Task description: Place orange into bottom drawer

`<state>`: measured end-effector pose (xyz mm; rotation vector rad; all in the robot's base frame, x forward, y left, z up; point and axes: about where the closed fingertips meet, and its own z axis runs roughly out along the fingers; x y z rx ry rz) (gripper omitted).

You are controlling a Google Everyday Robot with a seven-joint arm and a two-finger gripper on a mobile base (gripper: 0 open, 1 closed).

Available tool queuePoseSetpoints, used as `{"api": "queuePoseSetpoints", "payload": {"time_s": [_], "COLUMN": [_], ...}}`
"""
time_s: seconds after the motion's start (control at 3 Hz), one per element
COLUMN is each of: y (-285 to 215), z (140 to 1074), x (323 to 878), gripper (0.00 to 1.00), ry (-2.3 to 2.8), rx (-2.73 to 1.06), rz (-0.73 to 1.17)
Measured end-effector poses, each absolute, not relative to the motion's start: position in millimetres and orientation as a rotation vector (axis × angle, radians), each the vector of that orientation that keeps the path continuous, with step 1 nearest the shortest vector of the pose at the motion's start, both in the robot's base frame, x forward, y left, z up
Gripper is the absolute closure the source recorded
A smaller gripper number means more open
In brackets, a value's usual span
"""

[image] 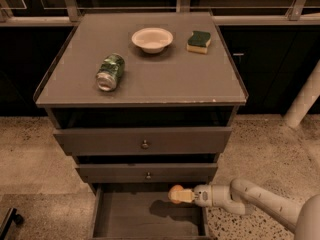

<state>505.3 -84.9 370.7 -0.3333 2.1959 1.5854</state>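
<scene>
Orange [175, 192] clamped in end effector [184, 195], above open bottom drawer [135, 218].
Lower it toward the floor, clear of the right-hand wall, before release, to limit rolling.

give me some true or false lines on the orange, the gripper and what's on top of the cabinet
1. The bottom drawer is pulled open. True.
2. The orange lies on the drawer floor. False: the gripper holds it over the open drawer, with its shadow on the floor below.
3. The green can stands upright on the cabinet top. False: it lies on its side.
4. The sponge sits to the right of the white bowl. True.
5. The gripper reaches in from the left of the picture. False: it comes in from the right.
</scene>
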Motion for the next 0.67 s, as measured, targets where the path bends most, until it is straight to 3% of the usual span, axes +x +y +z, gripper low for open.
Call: {"api": "queuePoseSetpoints", "payload": {"time_s": [0.67], "y": [-87.1], "z": [346.5], "x": [508.7], "gripper": [1.00], "ry": [2.231], "rx": [-0.271], "rz": [1.574]}}
